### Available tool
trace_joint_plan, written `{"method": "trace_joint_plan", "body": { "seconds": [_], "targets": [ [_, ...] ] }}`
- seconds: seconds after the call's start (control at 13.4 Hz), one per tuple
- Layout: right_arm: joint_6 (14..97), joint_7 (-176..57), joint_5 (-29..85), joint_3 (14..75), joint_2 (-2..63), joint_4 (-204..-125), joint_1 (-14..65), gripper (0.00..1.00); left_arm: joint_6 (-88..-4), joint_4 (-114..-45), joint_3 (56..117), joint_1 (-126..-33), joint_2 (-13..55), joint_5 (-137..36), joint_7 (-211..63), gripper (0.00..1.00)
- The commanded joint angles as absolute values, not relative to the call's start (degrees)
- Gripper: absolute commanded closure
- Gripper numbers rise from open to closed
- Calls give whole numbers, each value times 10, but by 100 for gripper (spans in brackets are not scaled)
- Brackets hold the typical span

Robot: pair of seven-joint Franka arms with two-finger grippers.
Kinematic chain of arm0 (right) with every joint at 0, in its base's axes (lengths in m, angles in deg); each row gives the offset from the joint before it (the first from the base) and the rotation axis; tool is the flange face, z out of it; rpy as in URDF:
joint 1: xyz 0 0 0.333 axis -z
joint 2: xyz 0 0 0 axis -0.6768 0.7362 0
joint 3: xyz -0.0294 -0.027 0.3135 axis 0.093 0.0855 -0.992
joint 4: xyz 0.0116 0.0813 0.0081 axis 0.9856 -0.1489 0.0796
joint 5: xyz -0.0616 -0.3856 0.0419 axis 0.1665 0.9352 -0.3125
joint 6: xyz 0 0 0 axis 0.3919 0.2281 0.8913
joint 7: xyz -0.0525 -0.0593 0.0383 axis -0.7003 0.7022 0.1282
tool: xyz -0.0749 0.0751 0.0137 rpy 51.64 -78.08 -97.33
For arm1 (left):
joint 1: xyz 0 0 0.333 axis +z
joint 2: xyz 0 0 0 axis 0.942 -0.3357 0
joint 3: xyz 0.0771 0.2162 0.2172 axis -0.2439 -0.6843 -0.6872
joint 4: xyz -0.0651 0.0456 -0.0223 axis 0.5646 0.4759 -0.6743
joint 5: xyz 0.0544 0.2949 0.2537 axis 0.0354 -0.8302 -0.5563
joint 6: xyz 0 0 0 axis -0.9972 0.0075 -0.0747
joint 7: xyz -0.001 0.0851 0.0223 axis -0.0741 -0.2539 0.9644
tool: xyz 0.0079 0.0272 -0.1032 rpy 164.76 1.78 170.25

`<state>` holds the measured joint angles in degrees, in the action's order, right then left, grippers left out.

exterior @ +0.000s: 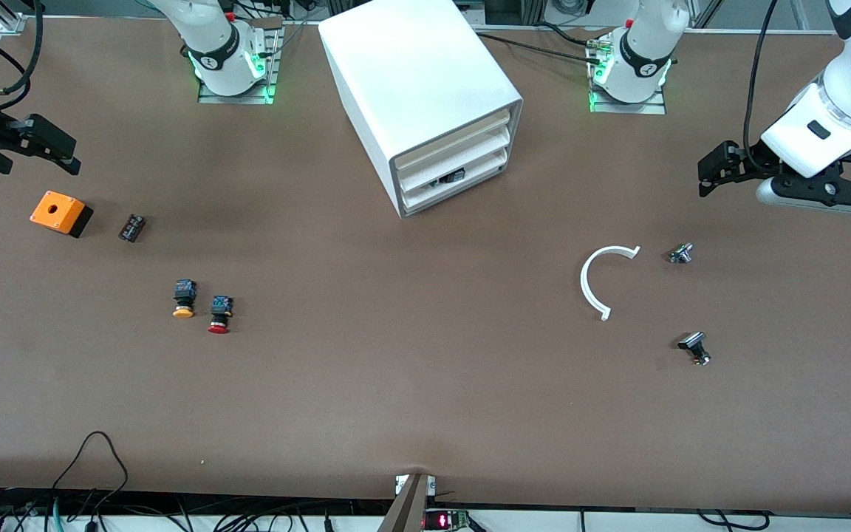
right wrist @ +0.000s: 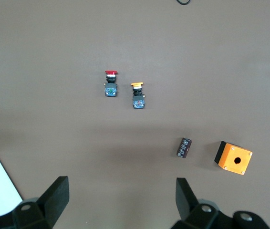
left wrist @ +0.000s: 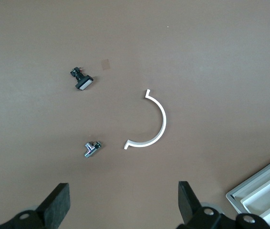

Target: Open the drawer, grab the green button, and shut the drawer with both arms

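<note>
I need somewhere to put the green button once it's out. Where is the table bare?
The widest bare patch lies in front of the white cabinet, between the red-capped button and the white curved strip. It is more crowded toward each end: the orange box and yellow-capped button at one, two small metal parts at the other.

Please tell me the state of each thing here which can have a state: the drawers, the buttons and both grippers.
Lowest drawer: shut, flush with the two drawers above.
Yellow-capped button: lying on its side on the table.
Red-capped button: lying on its side beside the yellow one.
Left gripper: open, empty, in the air.
Right gripper: open, empty, in the air.
</note>
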<state>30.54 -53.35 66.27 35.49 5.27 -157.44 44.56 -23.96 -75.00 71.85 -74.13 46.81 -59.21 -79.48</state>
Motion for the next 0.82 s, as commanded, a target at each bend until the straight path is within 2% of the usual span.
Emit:
{"method": "trace_joint_plan", "body": {
  "seconds": [0.0,0.75],
  "targets": [
    [298,-543,663,352,56,-1569,451,1,-236,-739,720,-741,464,-602,-796,0],
    [277,-532,652,354,83,-1606,449,1,-235,-739,720,-741,464,-600,-796,0]
  ]
}}
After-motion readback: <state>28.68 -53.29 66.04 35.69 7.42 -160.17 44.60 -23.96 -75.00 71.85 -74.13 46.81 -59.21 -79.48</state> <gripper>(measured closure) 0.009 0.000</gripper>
